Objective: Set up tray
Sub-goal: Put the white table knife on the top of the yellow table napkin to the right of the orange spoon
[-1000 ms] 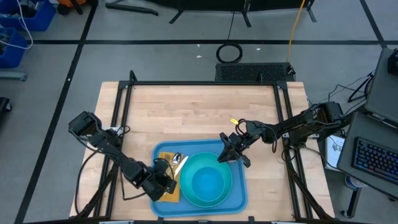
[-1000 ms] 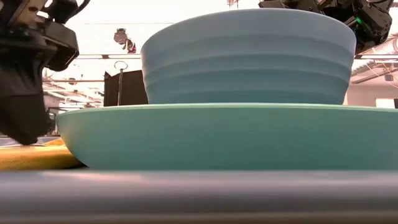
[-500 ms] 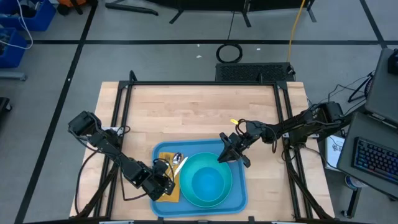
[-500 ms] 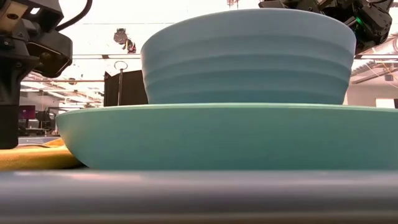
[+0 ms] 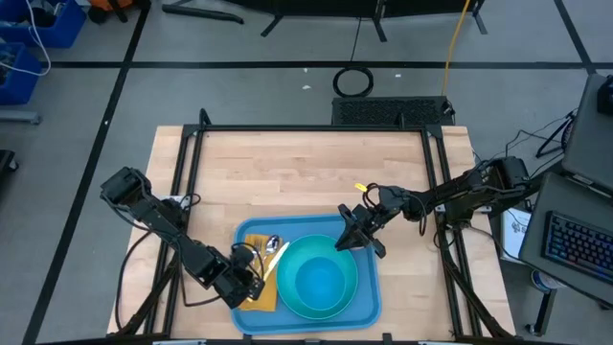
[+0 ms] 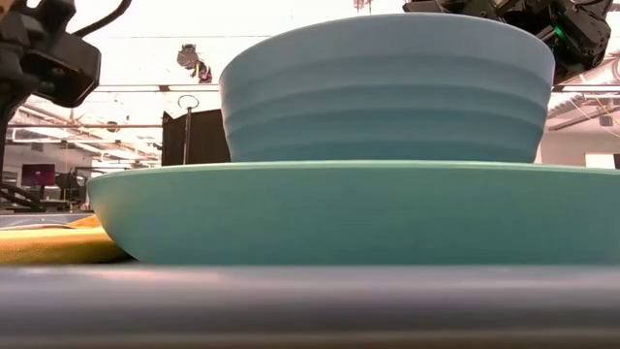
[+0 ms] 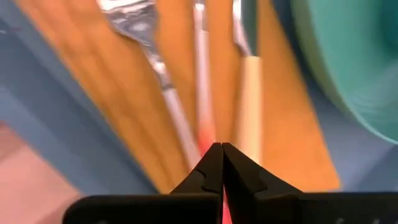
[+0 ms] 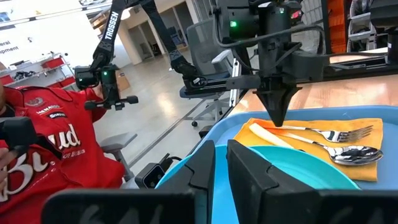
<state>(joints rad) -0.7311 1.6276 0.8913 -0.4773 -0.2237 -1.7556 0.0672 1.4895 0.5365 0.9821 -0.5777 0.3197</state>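
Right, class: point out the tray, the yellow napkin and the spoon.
tray (image 5: 369, 305): high view, bare rim at its right edge.
yellow napkin (image 8: 373, 124): right wrist view, bare corner.
spoon (image 8: 357, 155): right wrist view, its bowl.

Grey floor (image 5: 86, 96) crossed by dark lines, blue bins (image 5: 29, 38) at one corner, keyboard (image 5: 579, 247) opposite.

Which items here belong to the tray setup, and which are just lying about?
Part of the job:
- tray
- yellow napkin
- fork, spoon, knife on the napkin
- turquoise plate on the tray, bowl on it
- left gripper, shut above the cutlery
- right gripper, at the plate's rim

Lying about:
- cable coil on the floor
- keyboard
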